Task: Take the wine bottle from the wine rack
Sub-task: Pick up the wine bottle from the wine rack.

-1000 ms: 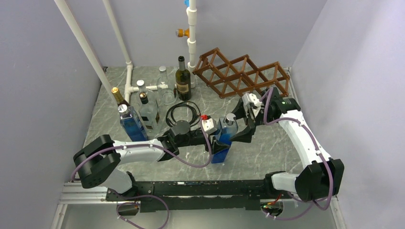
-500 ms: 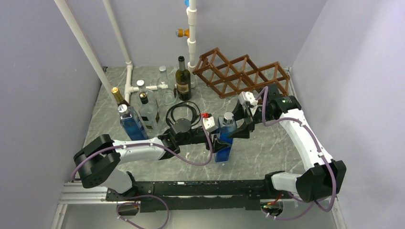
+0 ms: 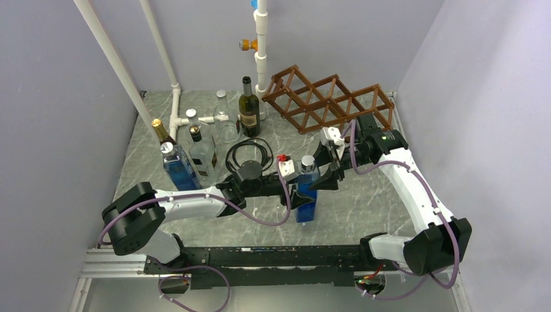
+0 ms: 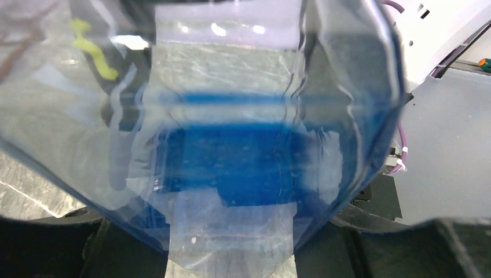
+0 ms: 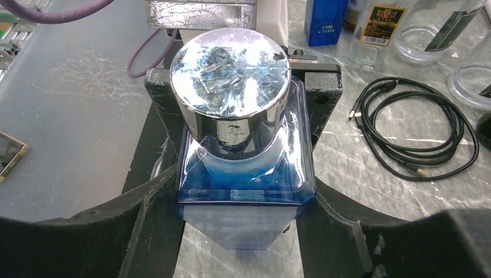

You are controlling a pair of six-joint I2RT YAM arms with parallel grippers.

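Right wrist: unreadable label [image 5: 379, 26] behind bottle [image 5: 246, 156]

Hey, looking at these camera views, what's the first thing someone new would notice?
The square blue bottle with a shiny silver cap stands out, upright mid-table and clamped between the left gripper and the right gripper. Behind it at the far right sits the brown wooden wine rack, with no bottle visible in it. A cluster of other bottles stands at the far left by the white pipes.
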